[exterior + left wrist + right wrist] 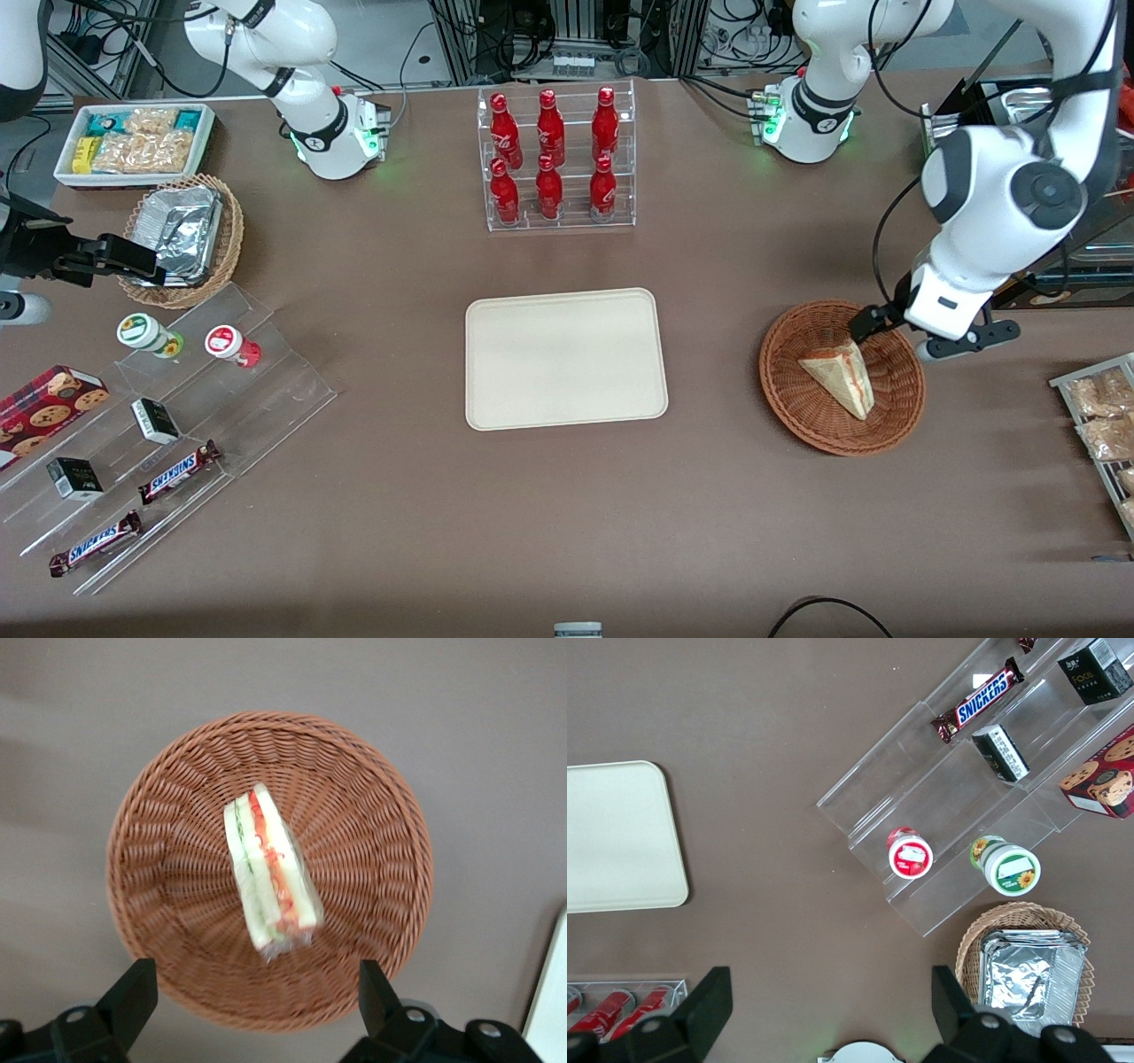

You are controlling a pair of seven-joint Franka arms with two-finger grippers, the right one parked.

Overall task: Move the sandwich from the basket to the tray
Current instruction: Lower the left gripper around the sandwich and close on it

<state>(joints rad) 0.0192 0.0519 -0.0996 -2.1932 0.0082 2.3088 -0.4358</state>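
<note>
The sandwich (840,378) (270,873), a pale bread wedge with red, orange and green filling, lies in the round reddish-brown wicker basket (797,394) (372,815) toward the working arm's end of the table. My gripper (890,326) (257,997) hovers above the basket's rim, on the part of the rim farther from the front camera, open and holding nothing. Both dark fingertips (133,992) stand wide apart, clear of the sandwich. The cream tray (565,358) lies flat in the middle of the table with nothing on it.
A clear rack of red bottles (555,158) stands farther from the front camera than the tray. A wire rack of snack bags (1101,416) sits at the working arm's table edge. Toward the parked arm's end are acrylic steps with candy bars (177,471), and a tan basket with a foil container (182,232).
</note>
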